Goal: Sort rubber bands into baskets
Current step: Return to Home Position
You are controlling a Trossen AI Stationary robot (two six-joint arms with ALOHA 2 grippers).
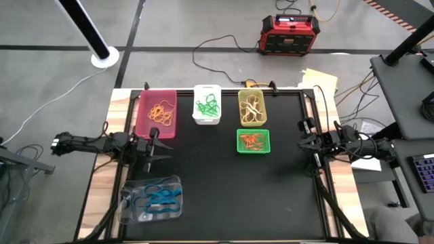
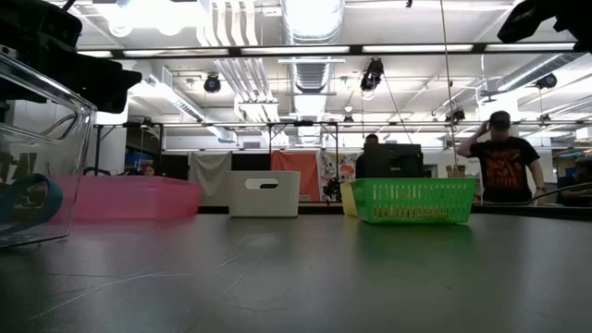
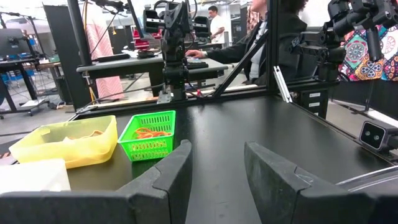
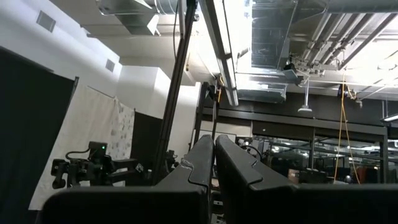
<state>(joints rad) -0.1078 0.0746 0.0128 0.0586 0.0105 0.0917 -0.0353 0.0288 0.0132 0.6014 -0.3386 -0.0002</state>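
Observation:
Five baskets stand on the black table top (image 1: 224, 196). Along the far edge are the pink basket (image 1: 157, 113) with orange rubber bands, the white one (image 1: 207, 104) with green bands and the yellow-green one (image 1: 252, 107) with yellow bands. In front of that one sits the green mesh basket (image 1: 253, 141) with orange-red bands (image 3: 148, 132). The clear basket (image 1: 152, 198) at the near left holds blue bands. My left gripper (image 1: 161, 145) hovers open at the left, between the pink and clear baskets. My right gripper (image 1: 302, 141) is shut at the right edge, tipped upward (image 4: 214, 163).
A red-black box (image 1: 290, 34) and black cables lie on the floor beyond the far edge. Wooden strips (image 1: 102, 183) and black frame rails border the table top. In the low view a person (image 2: 504, 157) stands in the room behind the table.

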